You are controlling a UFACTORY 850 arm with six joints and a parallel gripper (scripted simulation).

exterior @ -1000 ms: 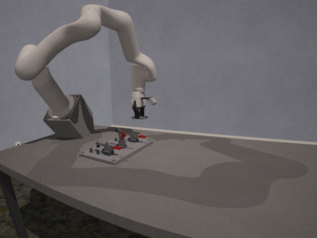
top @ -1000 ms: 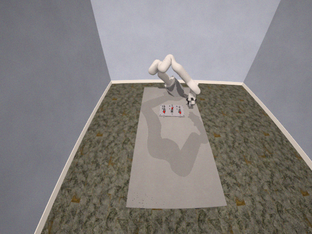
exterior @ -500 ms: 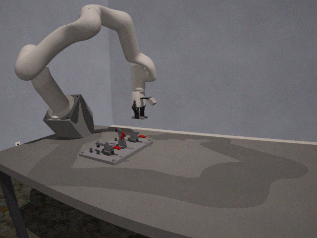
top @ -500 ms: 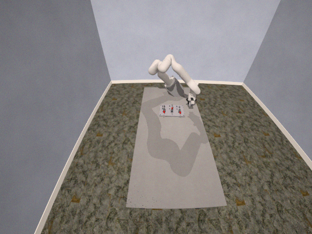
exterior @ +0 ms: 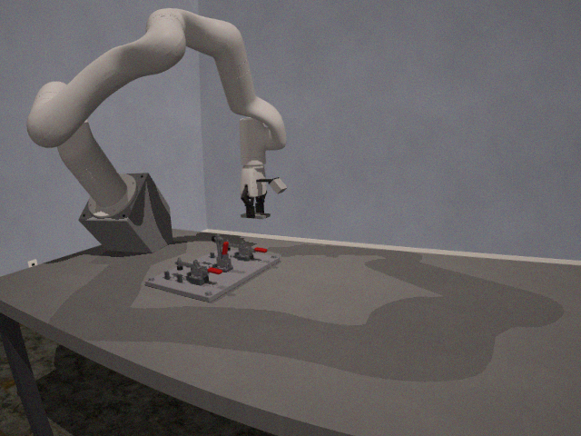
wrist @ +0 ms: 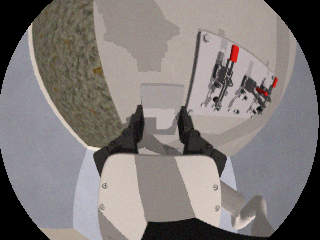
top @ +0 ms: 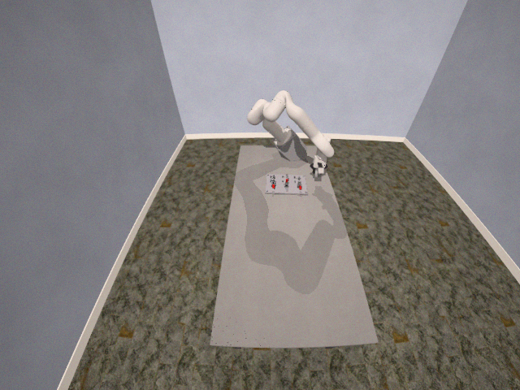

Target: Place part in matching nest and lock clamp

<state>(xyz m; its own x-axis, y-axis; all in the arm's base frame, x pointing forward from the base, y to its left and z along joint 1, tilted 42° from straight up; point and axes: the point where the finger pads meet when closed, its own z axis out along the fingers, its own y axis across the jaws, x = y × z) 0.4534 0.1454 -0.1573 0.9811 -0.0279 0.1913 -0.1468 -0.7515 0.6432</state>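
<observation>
Grey table (exterior: 422,291): black-fingered gripper (exterior: 253,213) clamped on flat grey block part (wrist: 160,102), high beside the three-nest fixture plate (exterior: 243,282). Carry level; match nest to part first.

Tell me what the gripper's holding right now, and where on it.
The gripper holds the flat grey part in the air, one finger on each of two opposite side faces, well above the table.
</observation>
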